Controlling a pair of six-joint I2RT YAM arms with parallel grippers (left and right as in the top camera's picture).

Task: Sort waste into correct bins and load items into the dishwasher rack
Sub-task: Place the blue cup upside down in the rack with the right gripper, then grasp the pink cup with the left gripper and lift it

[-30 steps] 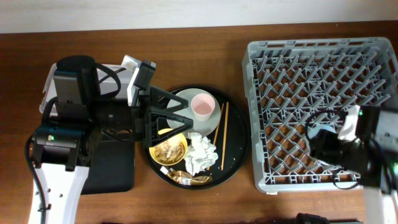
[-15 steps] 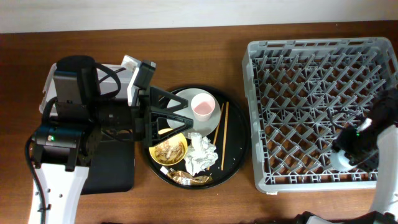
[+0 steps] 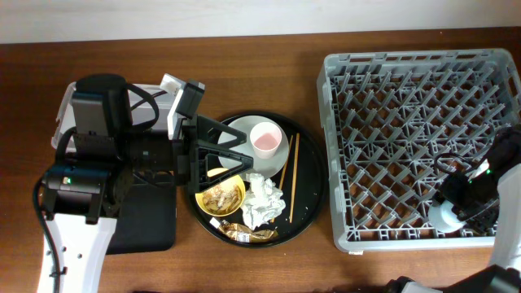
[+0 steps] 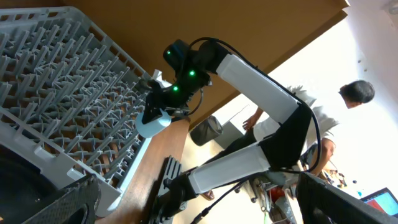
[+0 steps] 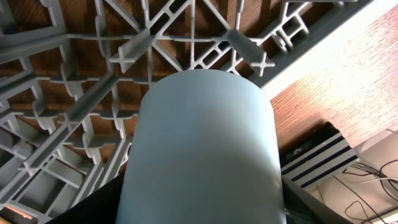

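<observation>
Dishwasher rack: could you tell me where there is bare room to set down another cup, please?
The dishwasher rack is bare across its far rows, middle and left side. Only the near right corner is taken, where the right gripper holds the blue cup. The round black tray is crowded.

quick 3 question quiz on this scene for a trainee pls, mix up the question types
1. True or false: the pink cup stands on the plate.
2. What is the right gripper holding? A) blue cup B) napkin C) chopsticks
3. Fill in: the food scraps lie in the ___ bowl.

Key: 1 true; 2 A; 3 yellow
</observation>
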